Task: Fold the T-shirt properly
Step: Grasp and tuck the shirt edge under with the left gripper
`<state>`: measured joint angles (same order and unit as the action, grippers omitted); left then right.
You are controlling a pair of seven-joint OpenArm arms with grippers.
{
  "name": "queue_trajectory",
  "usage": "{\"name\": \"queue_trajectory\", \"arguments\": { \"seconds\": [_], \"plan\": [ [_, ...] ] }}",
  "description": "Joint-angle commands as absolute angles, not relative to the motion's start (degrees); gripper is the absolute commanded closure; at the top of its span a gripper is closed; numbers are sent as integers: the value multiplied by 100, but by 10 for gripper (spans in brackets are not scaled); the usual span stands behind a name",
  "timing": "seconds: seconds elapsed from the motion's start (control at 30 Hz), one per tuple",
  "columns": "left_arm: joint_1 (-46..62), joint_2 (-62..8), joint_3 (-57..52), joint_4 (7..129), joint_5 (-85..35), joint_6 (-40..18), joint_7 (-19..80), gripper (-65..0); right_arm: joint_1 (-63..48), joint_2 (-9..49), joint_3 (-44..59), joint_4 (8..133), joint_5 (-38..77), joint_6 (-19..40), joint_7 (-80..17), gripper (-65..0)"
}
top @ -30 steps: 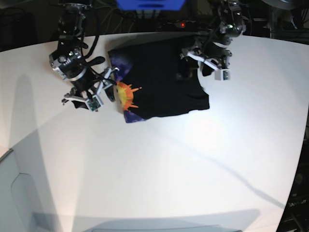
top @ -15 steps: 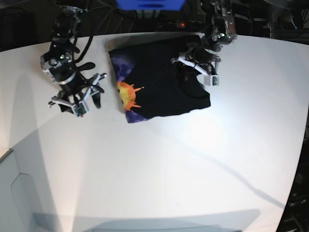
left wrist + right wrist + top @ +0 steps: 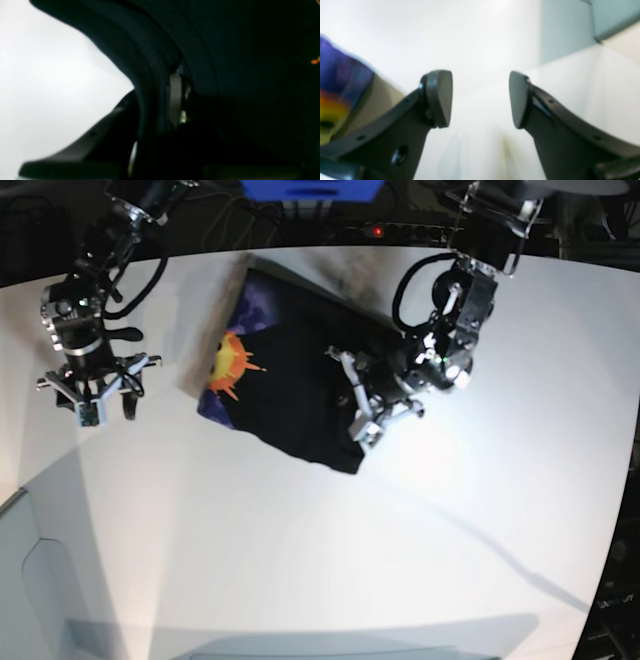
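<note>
Your T-shirt point(image 3: 290, 395) lies folded on the white surface point(image 3: 300, 560), toward the far side and between the two arms, turned at a slant. Its top is plain black; a purple band with an orange and yellow sunburst print shows along its edge on the base view's left. You can read no brand, label or lettering anywhere on it, and no writing shows on the arms either.

Your left tool point(image 3: 362, 402) sits at the shirt's edge on the base view's right, low over the surface. In the left wrist view, folds of black cloth point(image 3: 160, 82) run between its fingers point(image 3: 176, 97), so it is clenched on the shirt's edge; the view is dark and blurred beyond that.

Your right tool point(image 3: 92, 385) hangs over bare surface on the base view's left, well apart from the shirt. Its two fingers point(image 3: 440, 97) stand wide, released, with nothing between them. The print's purple and orange show blurred at that view's left edge.
</note>
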<state>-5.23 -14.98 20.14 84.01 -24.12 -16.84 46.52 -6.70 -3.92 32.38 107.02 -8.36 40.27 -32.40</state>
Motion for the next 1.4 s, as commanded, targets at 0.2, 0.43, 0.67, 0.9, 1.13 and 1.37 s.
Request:
{"name": "queue_trajectory", "arguments": {
  "seconds": [0.2, 0.43, 0.67, 0.9, 1.13, 1.37],
  "plan": [
    [-2862, -1420, 4813, 7160, -2308, -1666, 4787, 0, -629, -374, 3723, 10809, -734, 4000, -3125, -359],
    [-3969, -796, 6580, 6114, -2299, -2123, 3714, 0, -637, -576, 4347, 10809, -752, 4000, -3108, -359],
    [-4180, -409, 7459, 5895, -1218, -3002, 3073, 0, -655, -813, 4743, 10809, -752, 4000, -3108, -359],
    [-3829, -154, 7081, 5903, 330, -3705, 3090, 0, -804, -848, 4769, 10853, -760, 4000, -3099, -359],
    [-3644, 84, 6545, 5982, 945, -3785, 4013, -200, -804, -848, 4769, 11037, -752, 4000, -3125, -359],
    [-3618, 31, 6000, 7029, 1376, -3785, 4215, -494, -778, -857, 4760, 11064, -752, 4000, -3143, -359]
  ]
}}
